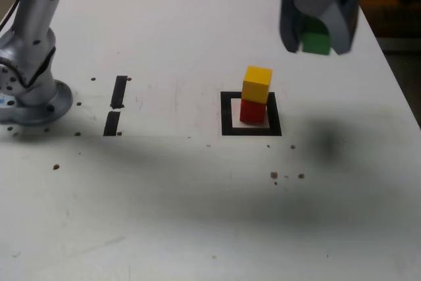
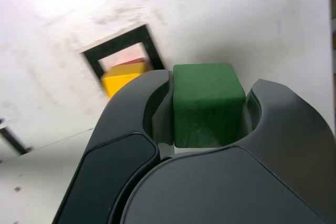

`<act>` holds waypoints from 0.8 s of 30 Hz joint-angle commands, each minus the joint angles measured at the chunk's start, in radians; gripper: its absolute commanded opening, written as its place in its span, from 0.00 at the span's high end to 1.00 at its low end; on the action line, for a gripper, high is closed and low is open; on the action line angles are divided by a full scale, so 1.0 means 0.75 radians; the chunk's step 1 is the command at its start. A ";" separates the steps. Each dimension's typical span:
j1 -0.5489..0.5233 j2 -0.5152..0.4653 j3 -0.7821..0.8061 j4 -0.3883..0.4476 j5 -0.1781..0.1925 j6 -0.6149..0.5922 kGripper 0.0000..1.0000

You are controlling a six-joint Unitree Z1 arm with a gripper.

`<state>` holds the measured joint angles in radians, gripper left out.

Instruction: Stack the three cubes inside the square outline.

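Gripper (image 2: 210,145) clamped on green cube (image 2: 207,109), raised above table; yellow cube (image 1: 256,84) atop red cube (image 1: 252,111) inside square outline (image 1: 227,114).

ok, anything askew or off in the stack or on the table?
Slightly. The yellow cube sits twisted and shifted toward the exterior view's right on the red cube, not flush. Both are inside the square outline. The claw holds the green cube squarely. Dark specks dot the table.

The gripper (image 1: 318,27) hangs in the air toward the exterior view's upper right, jaws closed on the green cube (image 1: 316,42) (gripped on two opposite faces). The arm's base (image 1: 29,100) stands far left.
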<state>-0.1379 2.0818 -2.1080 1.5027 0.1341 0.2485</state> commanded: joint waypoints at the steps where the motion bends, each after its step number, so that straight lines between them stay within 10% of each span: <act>1: 0.002 -0.049 0.033 0.012 0.003 -0.013 0.84; 16: 0.094 -0.269 0.616 -0.227 -0.157 -0.123 0.75; 24: 0.100 -0.259 0.655 -0.314 -0.166 -0.117 0.75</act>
<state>-0.0623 1.8866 -1.6146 1.2715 0.0083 0.1585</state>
